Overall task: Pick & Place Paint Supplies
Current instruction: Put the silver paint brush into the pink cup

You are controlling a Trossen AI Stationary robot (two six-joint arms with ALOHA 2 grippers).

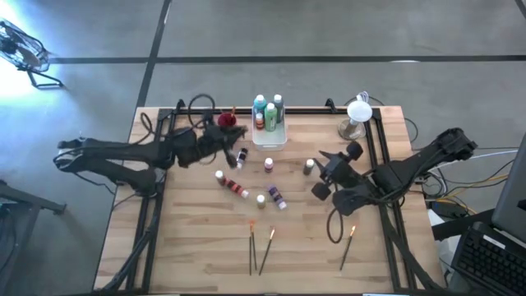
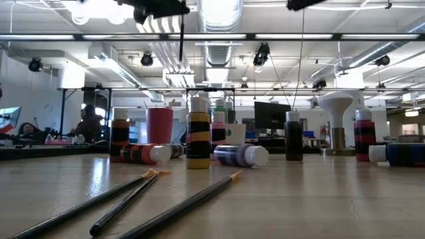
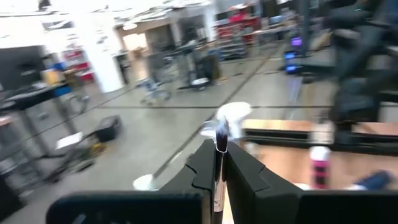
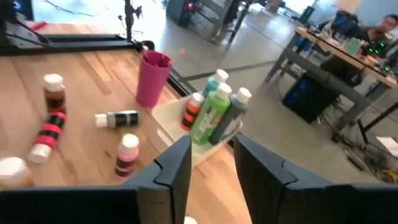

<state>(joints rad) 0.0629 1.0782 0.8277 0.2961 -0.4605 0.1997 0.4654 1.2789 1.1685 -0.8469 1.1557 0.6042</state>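
The table (image 1: 197, 247) is pale wooden planking with a visible grain, framed by dark metal rails; the paint bottles are small upright cylinders, mostly white-capped, with dark banded labels. Four of them — green (image 4: 211, 118), teal, orange-red and grey — stand packed together in the translucent white tray (image 1: 269, 136) at the far edge; just beside it stands the smooth magenta cup (image 4: 153, 78). More bottles are scattered over the middle of the table; a red one (image 1: 237, 188) and a purple one (image 1: 277, 197) lie on their sides, others stand upright, among them a yellow-banded bottle (image 2: 198, 141) near the centre. Three thin dark-handled paintbrushes with orange tips lie flat on the near part of the table, two close together (image 1: 260, 248) and one (image 1: 348, 247) apart to the right.

The left gripper (image 3: 219, 163) hangs above the table near the magenta cup, its fingers closed on a slim paintbrush (image 3: 220, 140) whose metal ferrule and dark bristles stick up between them. The right gripper (image 4: 211, 163) is over the right-hand middle of the table, near a dark bottle (image 1: 309, 167); its fingers stand partly apart with nothing between them. A white mushroom-shaped lamp (image 1: 357, 116) sits at the far right corner.
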